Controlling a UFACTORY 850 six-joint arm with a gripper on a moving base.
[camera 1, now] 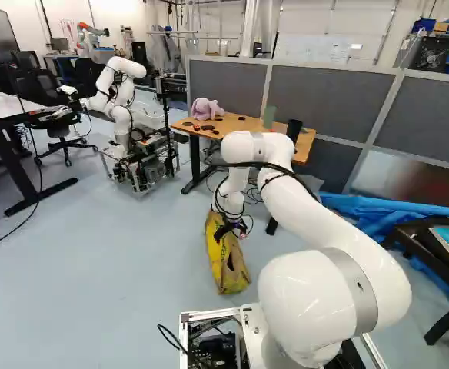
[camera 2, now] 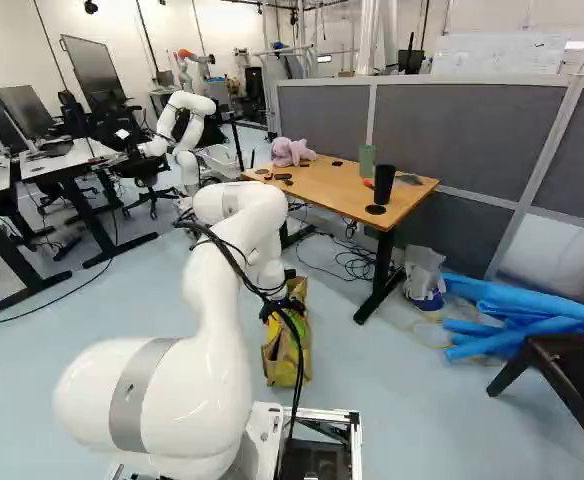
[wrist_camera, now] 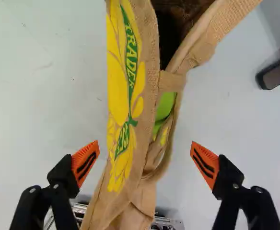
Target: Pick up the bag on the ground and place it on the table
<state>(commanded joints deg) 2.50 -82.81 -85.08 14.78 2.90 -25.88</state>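
Here's the end effector, fingers spread astride the bag on the floor near the desk, and though depth is hard to judge, shutting too high could catch only a little floppy cloth and let it slip mid-lift!

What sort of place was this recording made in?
Most likely a robotics lab: another robot, also a white arm, stands across the room, a computer monitor is among the furnishings, and a whiteboard shows beyond the gray partition.
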